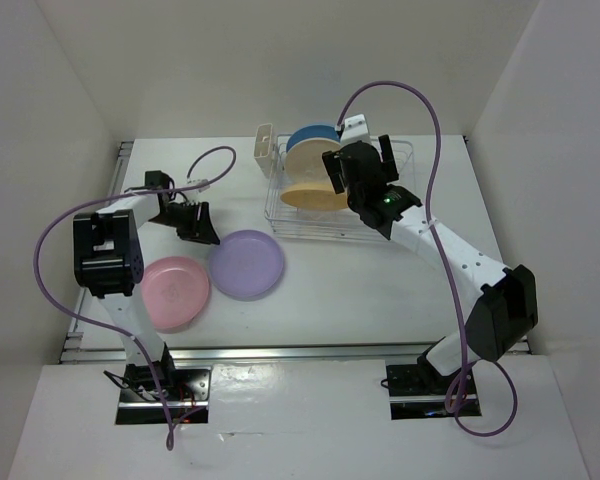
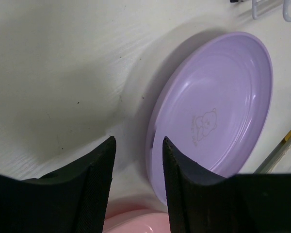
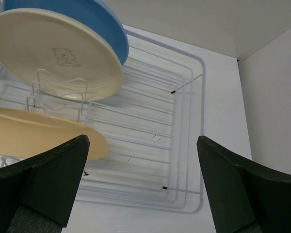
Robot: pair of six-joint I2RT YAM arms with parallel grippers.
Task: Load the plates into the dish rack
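white table (image 1: 380, 290), white walls (image 1: 280, 60); dish rack (image 3: 136, 121) under the right claw (image 3: 143, 141), jaws spread wide, holds blue plate (image 3: 102, 19), cream plate (image 3: 58, 53), yellow-orange plate (image 3: 39, 136); left claw (image 2: 138, 141), apart and empty, beside purple plate (image 2: 218, 107)

My bench is a plain white table (image 1: 380, 290), boxed in by matte white walls: the back wall (image 1: 280, 60) at 12 o'clock, a side wall (image 1: 40, 150) at 9 and another (image 1: 560, 150) at 3. A silver metal rail (image 1: 300, 351) runs along the table's edge at 6 o'clock, with a white board (image 1: 300, 430) beyond it. The light is soft and even, and shadows on the tabletop are faint and blurred.
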